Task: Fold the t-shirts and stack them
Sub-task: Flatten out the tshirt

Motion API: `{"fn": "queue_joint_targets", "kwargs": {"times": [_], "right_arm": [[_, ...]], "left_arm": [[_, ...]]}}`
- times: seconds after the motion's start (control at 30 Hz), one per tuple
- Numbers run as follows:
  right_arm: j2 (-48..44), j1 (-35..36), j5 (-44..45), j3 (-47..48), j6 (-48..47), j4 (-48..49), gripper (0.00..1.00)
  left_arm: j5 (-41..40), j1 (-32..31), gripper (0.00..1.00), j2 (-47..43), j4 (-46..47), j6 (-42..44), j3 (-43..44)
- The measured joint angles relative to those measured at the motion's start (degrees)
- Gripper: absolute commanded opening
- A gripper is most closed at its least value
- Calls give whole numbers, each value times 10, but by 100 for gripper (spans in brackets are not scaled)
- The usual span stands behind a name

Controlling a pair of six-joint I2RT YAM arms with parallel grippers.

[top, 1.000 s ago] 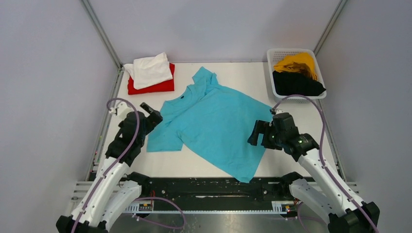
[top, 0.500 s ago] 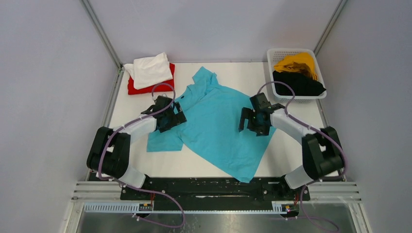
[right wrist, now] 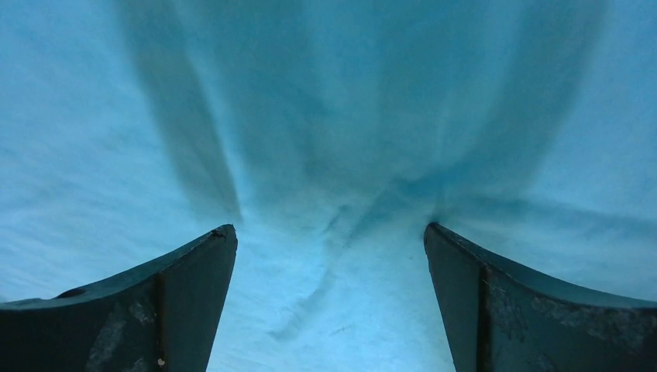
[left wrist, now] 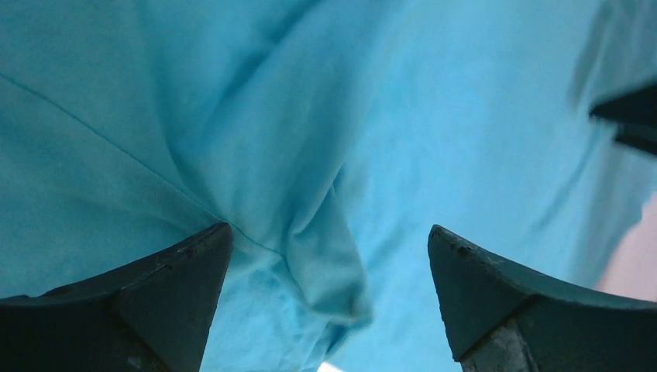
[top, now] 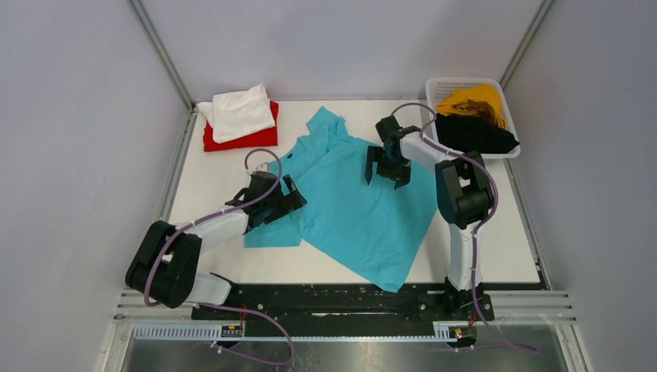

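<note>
A turquoise t-shirt (top: 349, 198) lies spread at an angle on the white table (top: 209, 174). My left gripper (top: 288, 203) is open, low over its left sleeve, with bunched turquoise cloth (left wrist: 325, 263) between the fingers. My right gripper (top: 381, 172) is open, pressed low on the shirt's upper right part (right wrist: 333, 256). A folded white t-shirt (top: 239, 111) lies on a folded red t-shirt (top: 248, 138) at the back left. A mustard yellow t-shirt (top: 472, 99) and a black t-shirt (top: 474, 133) lie in the basket.
A white mesh basket (top: 435, 87) stands at the back right corner. Grey walls and metal frame rails (top: 163, 50) close in the table on three sides. A black rail (top: 325, 298) runs along the near edge.
Both arms have stretched out over the table. The left gripper moved right onto the sleeve, which has bunched inward. The right gripper moved back and left onto the shirt's upper right.
</note>
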Motion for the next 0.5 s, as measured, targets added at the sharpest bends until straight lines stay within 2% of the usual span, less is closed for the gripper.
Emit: {"fn": "queue_joint_targets", "kwargs": {"times": [0.1, 0.23, 0.5], "right_arm": [[38, -9, -24, 58, -10, -23, 100], [88, -23, -59, 140, -26, -53, 100], [224, -35, -93, 379, -69, -144, 99]], "left_arm": [[5, -51, 99, -37, 5, -26, -32], [3, -99, 99, -76, -32, -53, -49], [-61, -114, 99, -175, -182, -81, -65]]}}
